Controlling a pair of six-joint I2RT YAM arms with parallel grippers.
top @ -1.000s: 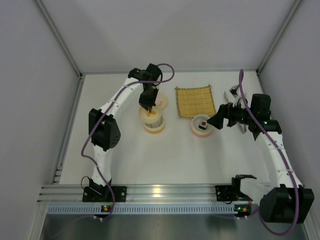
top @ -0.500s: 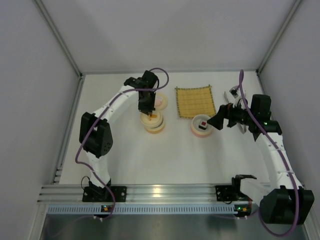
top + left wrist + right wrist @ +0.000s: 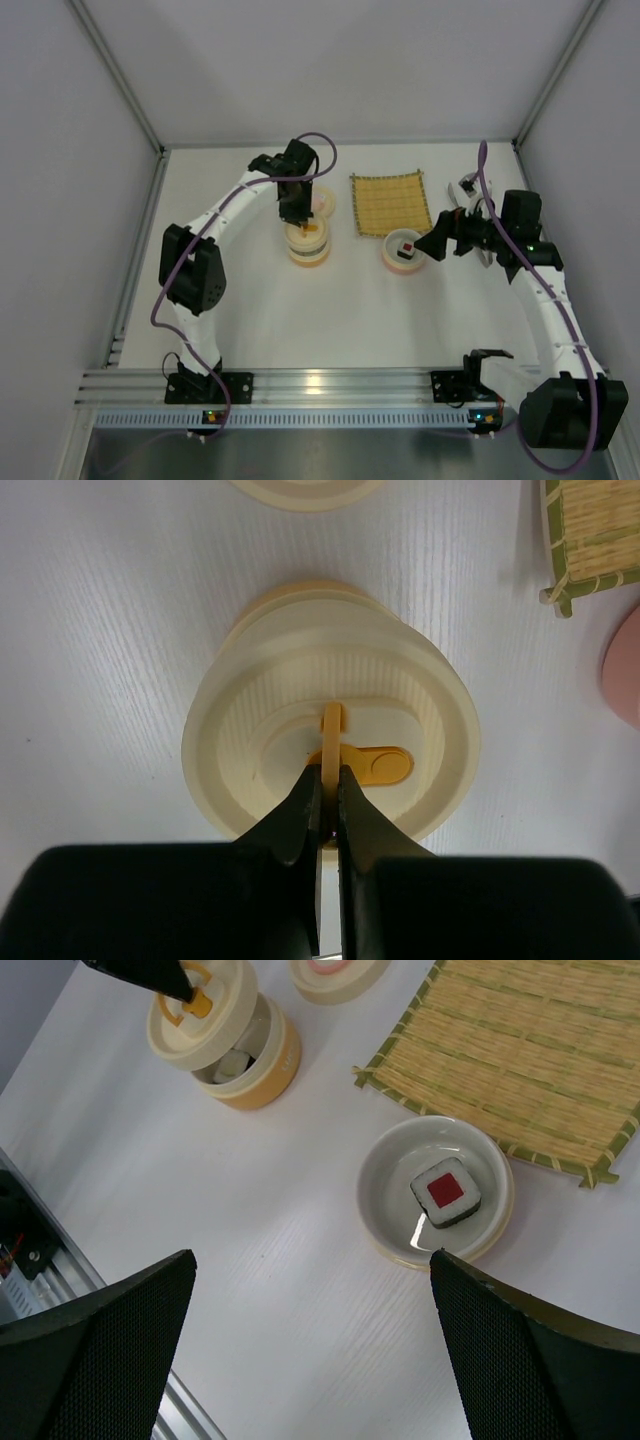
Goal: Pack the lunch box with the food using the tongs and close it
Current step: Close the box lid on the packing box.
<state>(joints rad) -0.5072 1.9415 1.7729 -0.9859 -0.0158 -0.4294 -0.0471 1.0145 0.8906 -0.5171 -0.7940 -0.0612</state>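
My left gripper (image 3: 328, 772) (image 3: 296, 212) is shut on the thin yellow handle (image 3: 332, 725) of the cream lid (image 3: 400, 680). The lid sits slightly off-centre over the round orange lunch box (image 3: 262, 1072) (image 3: 308, 255). A pale piece of food (image 3: 232, 1063) shows inside the box under the lid's edge. Another piece of food (image 3: 446, 1191) (image 3: 407, 246), black and white with a red top, lies in a small bowl (image 3: 395, 1225). My right gripper (image 3: 311, 1260) (image 3: 432, 240) hangs open beside that bowl, holding nothing. The silvery tongs (image 3: 465, 187) lie at the far right, mostly hidden by the right arm.
A yellow woven mat (image 3: 389, 203) (image 3: 520, 1050) lies behind the bowl. A second cream dish with a pink centre (image 3: 322, 203) (image 3: 338, 972) stands just behind the lunch box. Grey walls enclose the table on three sides.
The left arm's elbow has swung left and its gripper has shifted slightly with the lid, which now sits lower over the lunch box. The right arm has not moved.
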